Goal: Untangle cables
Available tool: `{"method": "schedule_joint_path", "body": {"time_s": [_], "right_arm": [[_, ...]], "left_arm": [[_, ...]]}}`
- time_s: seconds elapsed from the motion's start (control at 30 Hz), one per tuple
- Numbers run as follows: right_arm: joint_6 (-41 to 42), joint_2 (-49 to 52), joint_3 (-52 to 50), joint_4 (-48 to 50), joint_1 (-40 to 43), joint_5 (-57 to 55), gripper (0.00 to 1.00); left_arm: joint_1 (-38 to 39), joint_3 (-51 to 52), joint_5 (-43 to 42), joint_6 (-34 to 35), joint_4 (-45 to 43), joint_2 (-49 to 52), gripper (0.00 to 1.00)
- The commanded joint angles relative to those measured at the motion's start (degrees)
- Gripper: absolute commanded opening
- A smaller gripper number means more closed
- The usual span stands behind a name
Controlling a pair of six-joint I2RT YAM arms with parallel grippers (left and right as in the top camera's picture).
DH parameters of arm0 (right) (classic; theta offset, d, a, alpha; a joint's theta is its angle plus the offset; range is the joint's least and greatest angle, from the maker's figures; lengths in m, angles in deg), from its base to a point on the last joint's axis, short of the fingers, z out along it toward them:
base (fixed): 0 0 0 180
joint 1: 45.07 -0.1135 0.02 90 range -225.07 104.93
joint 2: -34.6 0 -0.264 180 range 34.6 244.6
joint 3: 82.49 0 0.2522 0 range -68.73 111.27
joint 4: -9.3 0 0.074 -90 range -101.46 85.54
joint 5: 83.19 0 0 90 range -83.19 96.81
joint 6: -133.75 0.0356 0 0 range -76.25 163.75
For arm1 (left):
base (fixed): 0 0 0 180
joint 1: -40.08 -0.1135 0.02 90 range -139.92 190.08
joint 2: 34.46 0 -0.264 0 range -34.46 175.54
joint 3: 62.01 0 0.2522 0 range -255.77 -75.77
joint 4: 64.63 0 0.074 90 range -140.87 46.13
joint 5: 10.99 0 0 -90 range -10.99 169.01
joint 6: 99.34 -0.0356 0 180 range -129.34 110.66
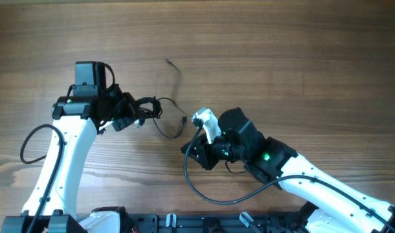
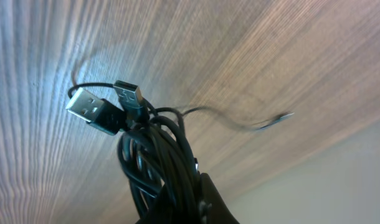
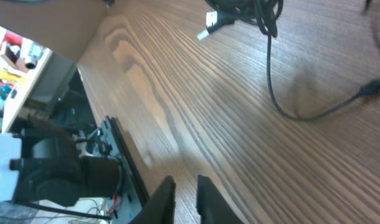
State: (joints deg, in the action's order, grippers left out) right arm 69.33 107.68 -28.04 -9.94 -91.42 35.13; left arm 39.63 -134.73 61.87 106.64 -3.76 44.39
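cables (image 2: 156,155) in clamped left tool (image 1: 140,113)

Overhead: even soft daylight, wooden table (image 1: 282,39) flat-lit, cable bundle (image 1: 149,107) sharp, shadows faint and soft. Left wrist: cool bluish-white glare on the wood left of the bundle, USB plugs (image 2: 93,112) crisp, loose strand (image 2: 240,121) right of the bundle smeared. Right wrist: pale glare streak on the wood below-left of the bundle, room (image 3: 15,56) far left washed out, plug end (image 3: 372,89) below-right of the bundle soft.
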Motion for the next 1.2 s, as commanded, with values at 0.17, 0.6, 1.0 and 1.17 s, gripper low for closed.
{"method": "schedule_joint_path", "body": {"time_s": [0.17, 0.6, 1.0, 1.17], "right_arm": [[-16.48, 0.59, -0.28, 4.87, -0.09, -12.81, 0.39], [-14.47, 10.64, -0.28, 17.46, -0.09, -10.93, 0.41], [-13.14, 13.09, -0.28, 20.48, -0.09, -17.81, 0.43], [-7.89, 17.55, -0.28, 23.78, -0.11, -10.23, 0.32]], "left_arm": [[2.29, -1.01, -1.18, 2.29, 2.23, -0.39, 0.04], [7.52, -1.01, -9.46, 2.93, 2.25, -0.39, 0.04], [8.87, -1.01, -15.43, 2.93, 3.76, -0.39, 0.04], [8.87, -1.01, -19.52, 2.93, 2.49, -0.39, 0.04]]}}
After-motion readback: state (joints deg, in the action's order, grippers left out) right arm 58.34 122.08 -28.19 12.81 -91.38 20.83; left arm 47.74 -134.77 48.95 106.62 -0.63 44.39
